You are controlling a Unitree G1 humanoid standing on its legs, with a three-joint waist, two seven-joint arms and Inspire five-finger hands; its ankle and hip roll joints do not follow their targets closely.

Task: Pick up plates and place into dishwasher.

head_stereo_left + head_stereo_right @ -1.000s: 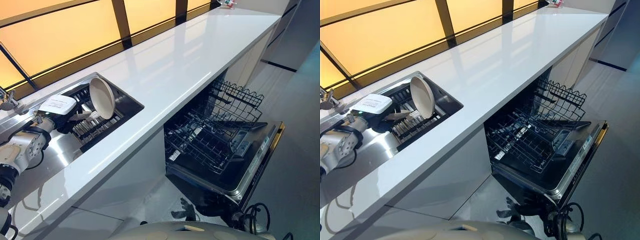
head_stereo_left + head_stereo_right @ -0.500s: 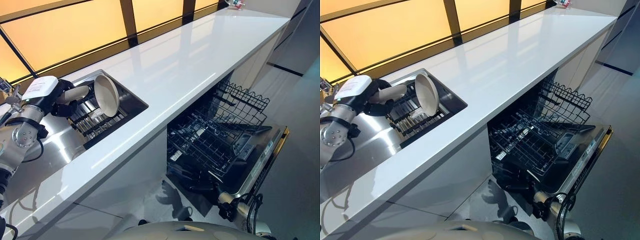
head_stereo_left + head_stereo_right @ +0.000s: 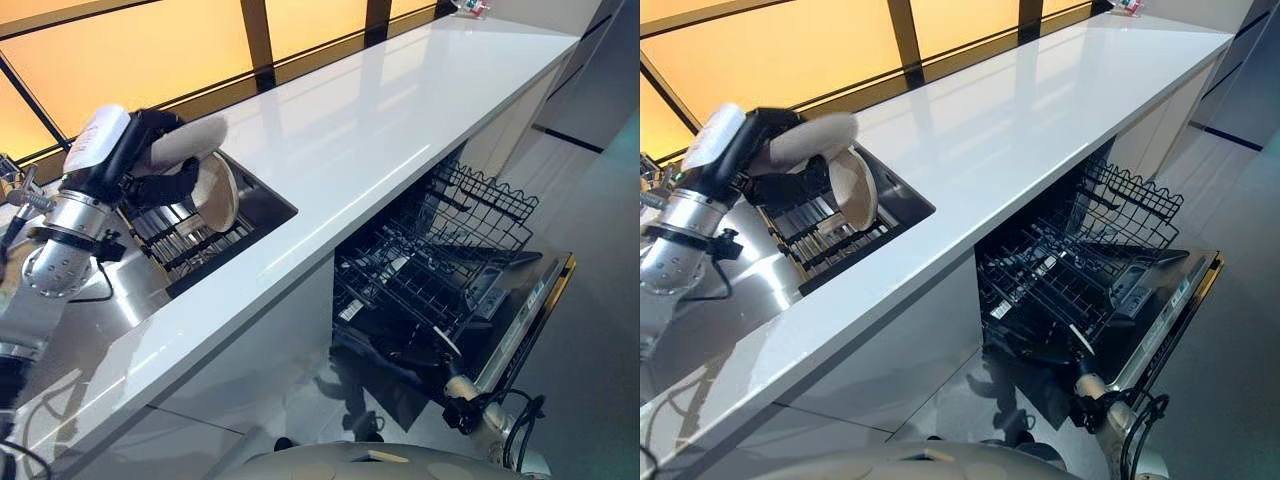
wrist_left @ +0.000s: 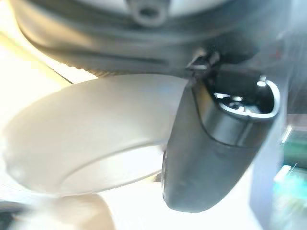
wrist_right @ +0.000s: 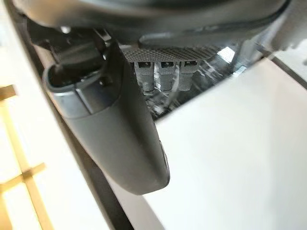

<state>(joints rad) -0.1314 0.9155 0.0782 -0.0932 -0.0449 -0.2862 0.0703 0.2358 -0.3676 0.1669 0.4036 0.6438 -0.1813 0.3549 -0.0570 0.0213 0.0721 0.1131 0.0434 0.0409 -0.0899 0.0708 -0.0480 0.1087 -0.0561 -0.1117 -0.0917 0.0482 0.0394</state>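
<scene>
Fingers and black thumb of the left hand [image 3: 150, 160] pinch the plate [image 3: 215, 192] over the sink rack [image 3: 185, 245]; lift it clear of the worktop [image 3: 380, 110] edge before swinging to the dishwasher [image 3: 440, 270].

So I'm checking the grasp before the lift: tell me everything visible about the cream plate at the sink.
The round cream plate, smooth and ceramic-looking with a shallow raised rim, stands nearly on edge above the dark wire rack in the steel sink. The left hand pinches its near left side, thumb over the edge.
</scene>
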